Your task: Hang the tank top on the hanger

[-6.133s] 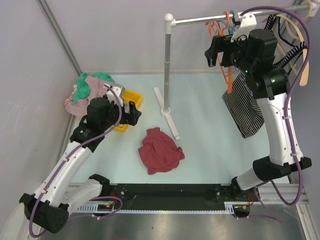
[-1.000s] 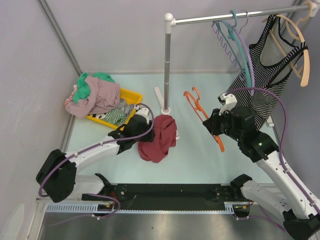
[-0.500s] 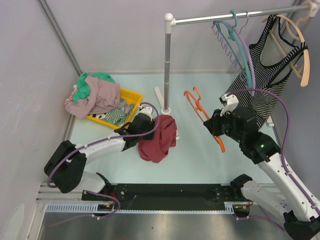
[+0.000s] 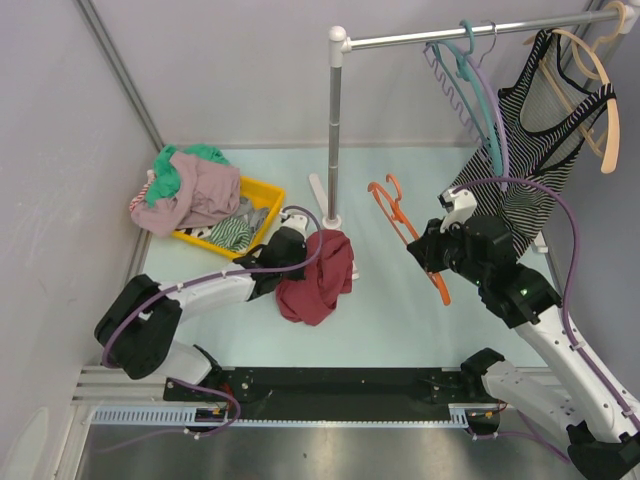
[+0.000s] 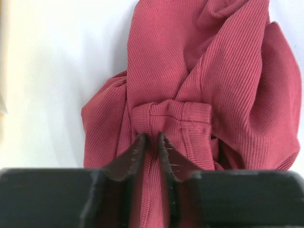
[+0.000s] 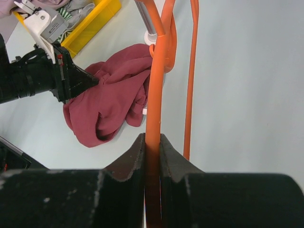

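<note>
The maroon tank top (image 4: 322, 278) lies crumpled on the table in front of the rack's foot. My left gripper (image 4: 292, 253) is at its left edge. In the left wrist view the left gripper (image 5: 152, 137) is shut on a bunched fold of the tank top (image 5: 228, 71). The orange hanger (image 4: 398, 218) hangs in the air to the right of the tank top, held low on one arm by my right gripper (image 4: 432, 252). In the right wrist view the right gripper (image 6: 152, 137) is clamped on the hanger (image 6: 156, 71), with the tank top (image 6: 109, 99) beyond it.
A clothes rack pole (image 4: 334, 130) rises behind the tank top. A yellow bin (image 4: 264, 194) and a pile of pink and green clothes (image 4: 188, 186) lie at the back left. A teal hanger (image 4: 480, 90) and a striped top (image 4: 535, 160) hang on the rail at right.
My left gripper has come down and a little right onto the tank top's edge and closed on a fold of it. The right arm has moved down and taken the hanger off the rail.
</note>
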### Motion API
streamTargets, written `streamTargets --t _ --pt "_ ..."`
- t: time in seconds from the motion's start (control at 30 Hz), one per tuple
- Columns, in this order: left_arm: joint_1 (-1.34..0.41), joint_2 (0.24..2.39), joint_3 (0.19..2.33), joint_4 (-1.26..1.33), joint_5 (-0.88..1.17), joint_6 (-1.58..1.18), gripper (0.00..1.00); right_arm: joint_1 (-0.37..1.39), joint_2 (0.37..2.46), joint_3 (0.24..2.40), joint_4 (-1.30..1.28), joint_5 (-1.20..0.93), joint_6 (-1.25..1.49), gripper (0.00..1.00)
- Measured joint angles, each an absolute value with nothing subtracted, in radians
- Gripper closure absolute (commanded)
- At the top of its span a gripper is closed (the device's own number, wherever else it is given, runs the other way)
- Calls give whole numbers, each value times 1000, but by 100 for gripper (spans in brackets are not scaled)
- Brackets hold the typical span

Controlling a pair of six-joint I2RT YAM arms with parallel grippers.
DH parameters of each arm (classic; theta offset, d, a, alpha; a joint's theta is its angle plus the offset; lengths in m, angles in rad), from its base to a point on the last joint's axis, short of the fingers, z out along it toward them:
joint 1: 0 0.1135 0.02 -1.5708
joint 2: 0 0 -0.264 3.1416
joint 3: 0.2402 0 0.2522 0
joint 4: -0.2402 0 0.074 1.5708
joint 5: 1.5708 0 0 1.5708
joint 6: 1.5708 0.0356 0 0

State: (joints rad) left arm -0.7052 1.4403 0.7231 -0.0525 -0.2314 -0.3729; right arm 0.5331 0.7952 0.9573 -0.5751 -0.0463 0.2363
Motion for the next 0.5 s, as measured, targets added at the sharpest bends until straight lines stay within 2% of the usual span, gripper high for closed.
streamTargets --t 0.07,0.23,0.5 --pt "-705 1440 723 -50 -231 -376 100 533 795 957 -575 -46 236 100" --pt "-705 1427 724 -55 -230 -375 100 533 795 957 -575 -43 236 100" --pt "-701 1258 703 -80 -286 -346 100 561 785 957 -570 -43 244 100"
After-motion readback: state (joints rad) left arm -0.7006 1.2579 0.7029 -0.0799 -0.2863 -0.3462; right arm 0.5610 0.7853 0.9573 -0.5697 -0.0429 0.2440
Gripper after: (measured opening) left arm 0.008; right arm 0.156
